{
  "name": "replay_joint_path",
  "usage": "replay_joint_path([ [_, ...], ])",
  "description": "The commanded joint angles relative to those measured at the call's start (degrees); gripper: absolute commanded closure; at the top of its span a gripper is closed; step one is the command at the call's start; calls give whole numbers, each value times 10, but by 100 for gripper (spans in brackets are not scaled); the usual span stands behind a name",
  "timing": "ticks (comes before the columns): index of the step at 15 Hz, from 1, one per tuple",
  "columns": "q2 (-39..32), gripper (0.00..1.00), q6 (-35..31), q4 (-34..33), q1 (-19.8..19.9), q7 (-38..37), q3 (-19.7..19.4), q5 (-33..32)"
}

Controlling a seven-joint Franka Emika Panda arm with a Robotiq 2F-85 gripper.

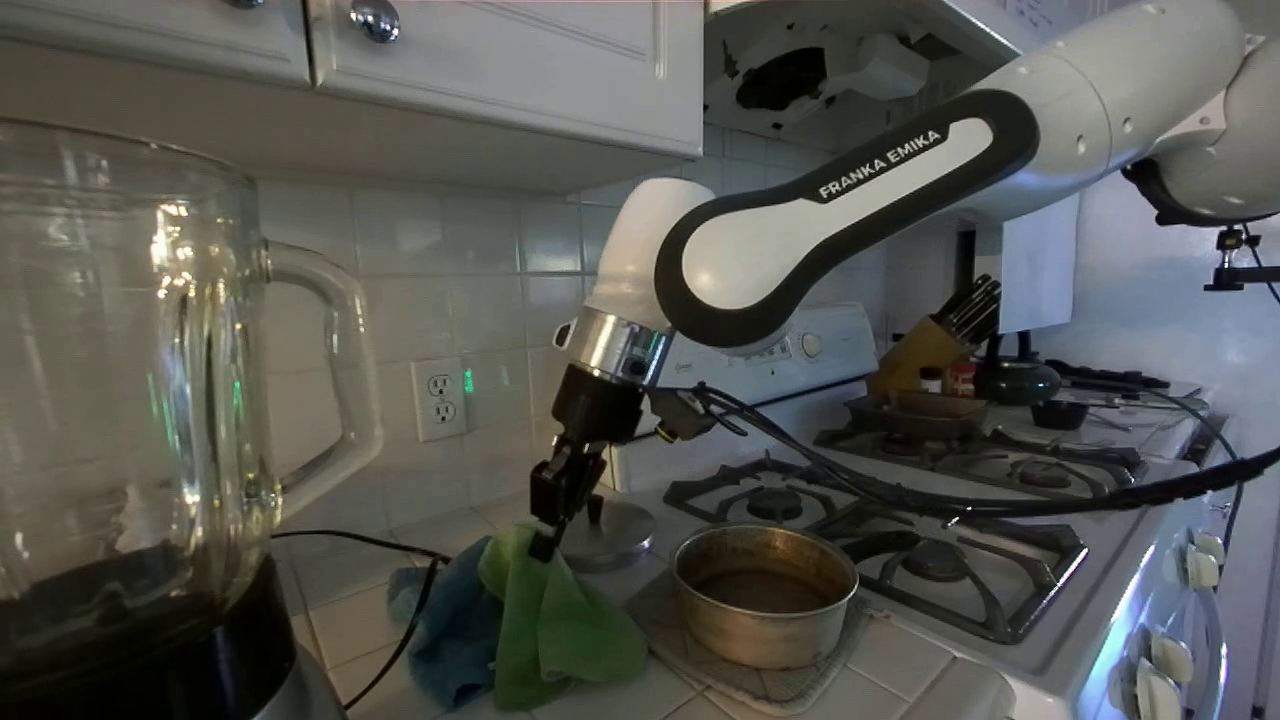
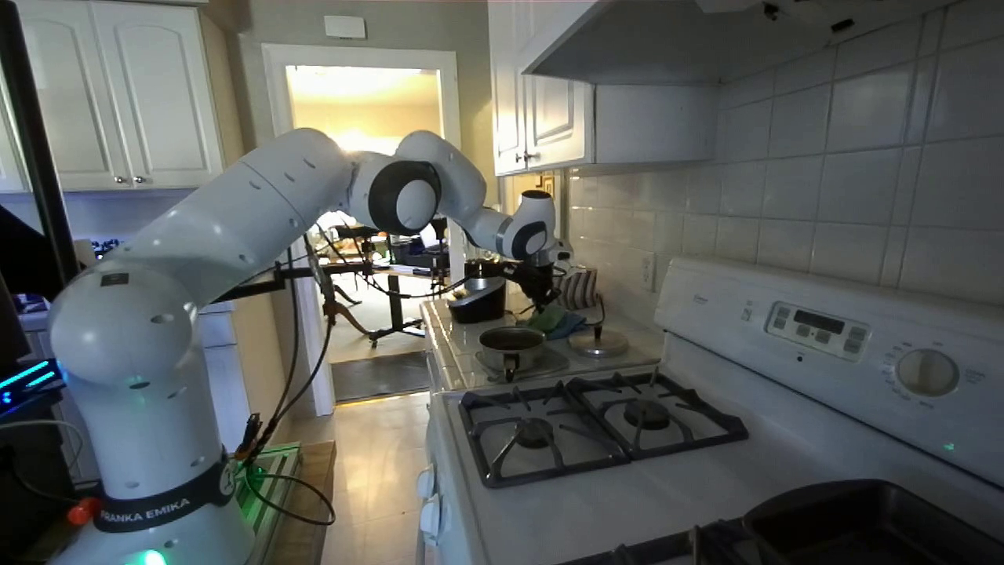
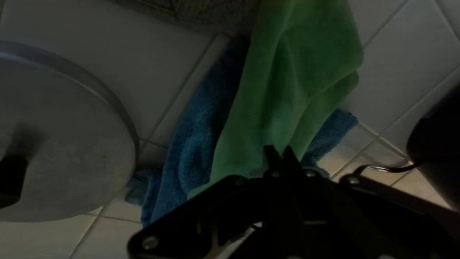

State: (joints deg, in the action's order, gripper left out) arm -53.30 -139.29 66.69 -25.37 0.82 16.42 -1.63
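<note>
A white gas stove (image 2: 667, 479) borders a white-tiled counter (image 1: 895, 650), where a clear glass blender jug (image 1: 110, 380) stands. A dull metal saucepan (image 1: 765, 625) sits on a flat grey pad (image 1: 775, 690), presumably to shield the surface. Near it, a soft green cloth (image 3: 287, 90) hangs from the gripper over a crumpled blue cloth (image 3: 194, 151). A round metal lid (image 3: 72, 144) rests beside them, its black knob (image 3: 12, 180) upward, presumably for easy lifting. The black two-fingered gripper (image 3: 279, 148), jaws pressed together, appears to pinch a fold of the green cloth, probably because it stood highest there.
</note>
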Motion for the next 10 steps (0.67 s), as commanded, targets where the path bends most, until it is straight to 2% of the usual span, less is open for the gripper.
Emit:
replay_joint_path([
  [1,57,99,3,74,27,36,35,17],
  [10,113,99,82,156,86,98,116,36],
])
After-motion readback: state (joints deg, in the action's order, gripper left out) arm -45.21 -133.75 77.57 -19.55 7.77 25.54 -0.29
